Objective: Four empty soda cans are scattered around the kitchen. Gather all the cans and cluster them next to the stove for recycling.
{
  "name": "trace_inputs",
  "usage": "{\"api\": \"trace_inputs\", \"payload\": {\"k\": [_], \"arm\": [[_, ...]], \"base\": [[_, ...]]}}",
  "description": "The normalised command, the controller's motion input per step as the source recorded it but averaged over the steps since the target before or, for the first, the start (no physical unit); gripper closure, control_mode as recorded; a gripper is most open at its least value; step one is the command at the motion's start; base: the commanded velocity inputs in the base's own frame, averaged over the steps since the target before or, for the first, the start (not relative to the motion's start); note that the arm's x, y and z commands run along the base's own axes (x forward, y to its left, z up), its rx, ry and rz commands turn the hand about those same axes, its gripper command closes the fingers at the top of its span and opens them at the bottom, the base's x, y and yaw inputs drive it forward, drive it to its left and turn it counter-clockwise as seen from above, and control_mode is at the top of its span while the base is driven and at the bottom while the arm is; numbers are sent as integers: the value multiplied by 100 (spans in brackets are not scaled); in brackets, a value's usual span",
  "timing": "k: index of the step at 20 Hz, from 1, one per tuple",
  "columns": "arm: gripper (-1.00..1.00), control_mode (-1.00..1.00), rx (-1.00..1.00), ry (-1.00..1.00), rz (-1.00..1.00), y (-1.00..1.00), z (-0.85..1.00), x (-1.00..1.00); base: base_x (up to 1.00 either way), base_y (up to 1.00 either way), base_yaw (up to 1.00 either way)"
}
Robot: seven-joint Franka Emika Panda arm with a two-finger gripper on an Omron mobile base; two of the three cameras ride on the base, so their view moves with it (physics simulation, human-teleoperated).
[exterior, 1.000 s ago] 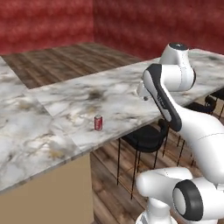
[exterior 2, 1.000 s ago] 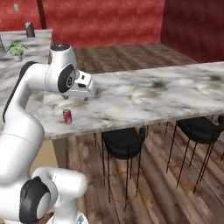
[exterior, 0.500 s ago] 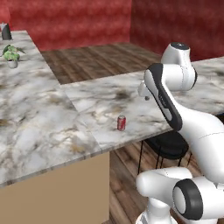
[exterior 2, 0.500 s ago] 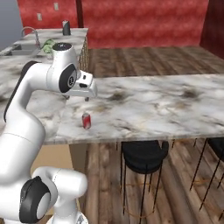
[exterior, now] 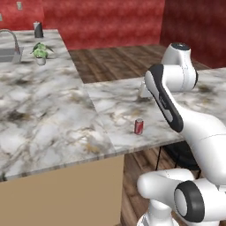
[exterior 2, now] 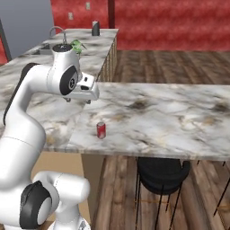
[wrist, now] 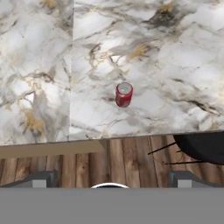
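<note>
One red soda can (exterior: pixel 138 126) is what you have to work with here, and the coming move turns on how it lies from the claw.

Start with the biggest thing: the marble tabletop (exterior: pixel 53 119) spreads across the left and centre of the left base view, with a narrower wing running off to the right. At the upper left of that frame sit a sink faucet (exterior: pixel 13 39), a small potted plant (exterior: pixel 40 52) and a dark canister (exterior: pixel 38 30), all well apart from the can. A black stool (exterior 2: pixel 162 175) stands under the tabletop's edge at the lower middle of the right base view.

The can stands upright, long axis vertical, silver top up, near the front edge of the narrower wing. In the hand view it sits just above centre, so it lies ahead of the claw (wrist: pixel 109 178) and below it, nearly in line between the fingertips.

The claw is spread wide and grips nothing; its fingertips (wrist: pixel 40 179) frame the wooden floor (wrist: pixel 118 162) at the bottom of the hand view. It appears to hang short of the tabletop's edge, though the view along the hand makes its height hard to judge. You would need to reach forward and down, then come in around the can's sides.
</note>
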Motion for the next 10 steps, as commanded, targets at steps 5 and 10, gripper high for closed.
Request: {"api": "trace_inputs", "payload": {"k": [5,10], "arm": [[-100,100,0,0,0,0,0,0],[-100,100,0,0,0,0,0,0]], "base": [[26,-16,18],[0,0,1]]}}
